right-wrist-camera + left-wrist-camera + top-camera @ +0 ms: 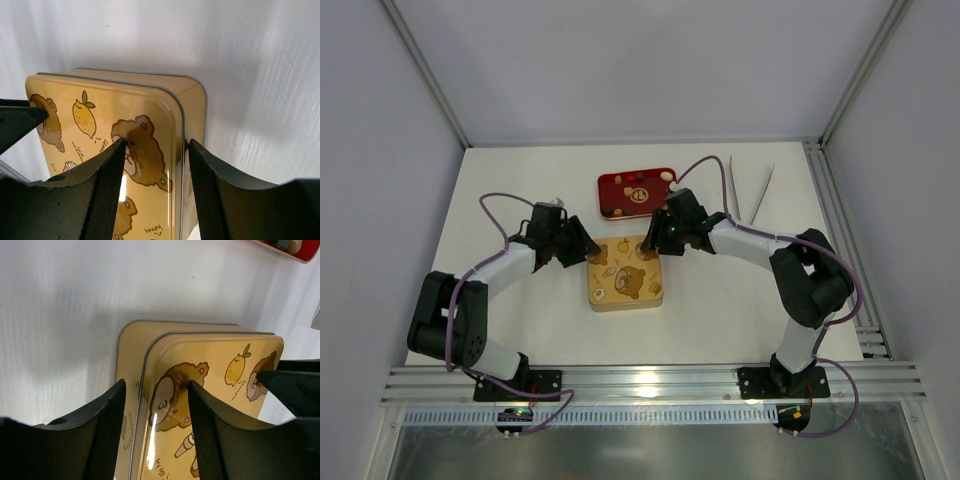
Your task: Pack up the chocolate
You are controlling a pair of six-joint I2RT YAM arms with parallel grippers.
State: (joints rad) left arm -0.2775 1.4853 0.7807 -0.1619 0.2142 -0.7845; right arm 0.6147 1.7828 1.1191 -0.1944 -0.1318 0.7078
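Left gripper (156, 390) and right gripper (156, 147) each stand with jaws parted astride a corner of the gold tin's lid (220, 370); I cannot tell whether they pinch it. The lid looks square on the tin. Beyond, some chocolate (666, 177) lies in the red tray (637, 192), so packing looks unfinished.

Writing shows only on the yellow tin. Its lid (220, 390) carries short cursive captions beside the drawings. The left wrist view shows one near the bottom edge that seems to begin "try". The one beside the lemon (235, 369) seems to read "lemon". The side of the tin's base (127, 390) bears a line of small capitals that seems to begin "SWEET". The red tray (637, 192) has a pale emblem, unreadable from above.
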